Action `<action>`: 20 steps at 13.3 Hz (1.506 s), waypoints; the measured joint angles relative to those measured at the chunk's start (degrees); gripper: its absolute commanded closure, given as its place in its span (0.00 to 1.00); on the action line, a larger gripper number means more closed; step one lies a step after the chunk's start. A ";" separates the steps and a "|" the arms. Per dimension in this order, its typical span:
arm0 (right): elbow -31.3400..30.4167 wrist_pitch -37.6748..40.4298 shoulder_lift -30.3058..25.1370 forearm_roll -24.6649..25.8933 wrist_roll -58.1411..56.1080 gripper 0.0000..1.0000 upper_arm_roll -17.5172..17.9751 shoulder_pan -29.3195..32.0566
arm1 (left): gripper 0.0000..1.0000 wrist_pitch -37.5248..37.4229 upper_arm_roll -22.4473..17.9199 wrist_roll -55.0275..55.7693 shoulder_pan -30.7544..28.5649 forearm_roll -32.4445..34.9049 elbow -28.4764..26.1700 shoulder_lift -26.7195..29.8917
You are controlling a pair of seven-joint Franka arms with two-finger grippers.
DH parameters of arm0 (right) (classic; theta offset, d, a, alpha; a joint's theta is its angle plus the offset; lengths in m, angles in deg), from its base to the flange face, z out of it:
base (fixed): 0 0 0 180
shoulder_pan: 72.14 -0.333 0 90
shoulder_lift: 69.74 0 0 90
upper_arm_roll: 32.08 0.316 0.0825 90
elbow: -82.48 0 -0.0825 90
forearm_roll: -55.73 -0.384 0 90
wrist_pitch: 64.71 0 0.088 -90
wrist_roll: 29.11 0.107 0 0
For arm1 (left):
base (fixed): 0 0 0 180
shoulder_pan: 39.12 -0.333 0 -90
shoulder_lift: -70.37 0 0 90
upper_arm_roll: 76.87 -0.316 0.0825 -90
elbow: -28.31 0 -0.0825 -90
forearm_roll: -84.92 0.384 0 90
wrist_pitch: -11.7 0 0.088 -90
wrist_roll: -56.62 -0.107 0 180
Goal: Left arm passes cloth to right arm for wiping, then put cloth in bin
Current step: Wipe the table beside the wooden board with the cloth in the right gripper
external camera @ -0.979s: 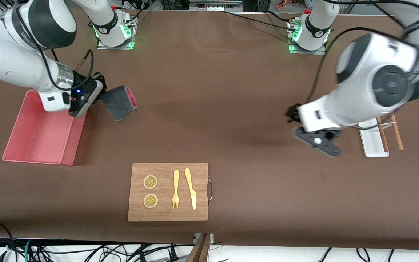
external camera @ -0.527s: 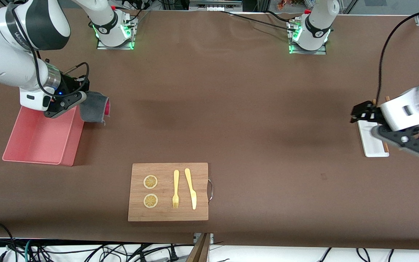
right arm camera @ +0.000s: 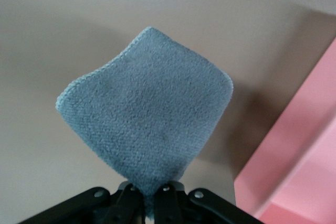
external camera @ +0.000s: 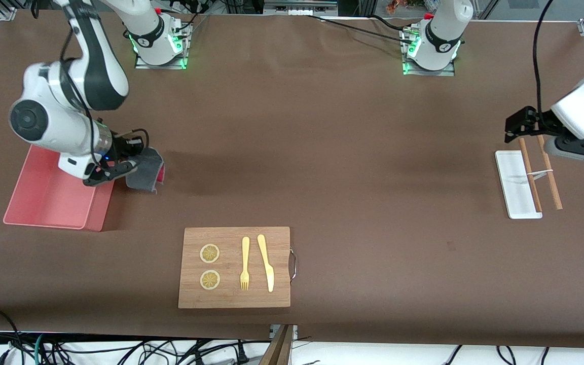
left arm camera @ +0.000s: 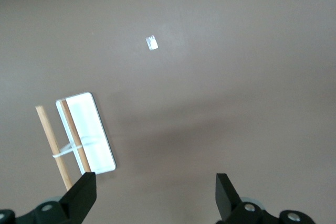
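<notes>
The bin (external camera: 48, 195) sits near the table (external camera: 322, 152) edge at the right arm's end, and the board (external camera: 234, 267) with lemon slices (external camera: 210, 253), fork (external camera: 245, 263) and knife (external camera: 266, 262) lies by the camera-side edge, well apart from it. The right gripper (external camera: 129, 165) pinches the cloth (external camera: 145, 170), which hangs over bare table just beside the bin's wall. The left gripper (external camera: 517, 126), spread wide and holding nothing, hangs over the chopsticks (external camera: 540, 172) and white tray (external camera: 512, 182) at the left arm's end.
</notes>
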State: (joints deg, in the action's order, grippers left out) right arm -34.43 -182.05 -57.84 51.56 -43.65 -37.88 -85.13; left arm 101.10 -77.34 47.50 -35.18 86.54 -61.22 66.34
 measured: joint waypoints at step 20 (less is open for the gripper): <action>16.41 -14.97 24.30 -9.78 40.84 1.00 4.60 -20.43 | 0.00 0.97 0.30 0.22 0.80 0.00 -3.54 2.00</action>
State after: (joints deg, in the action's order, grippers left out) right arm -18.02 -197.02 -33.54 41.77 -2.81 -33.29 -105.56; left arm 102.07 -77.03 47.72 -34.38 86.53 -64.76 68.34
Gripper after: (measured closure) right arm 0.960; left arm 0.000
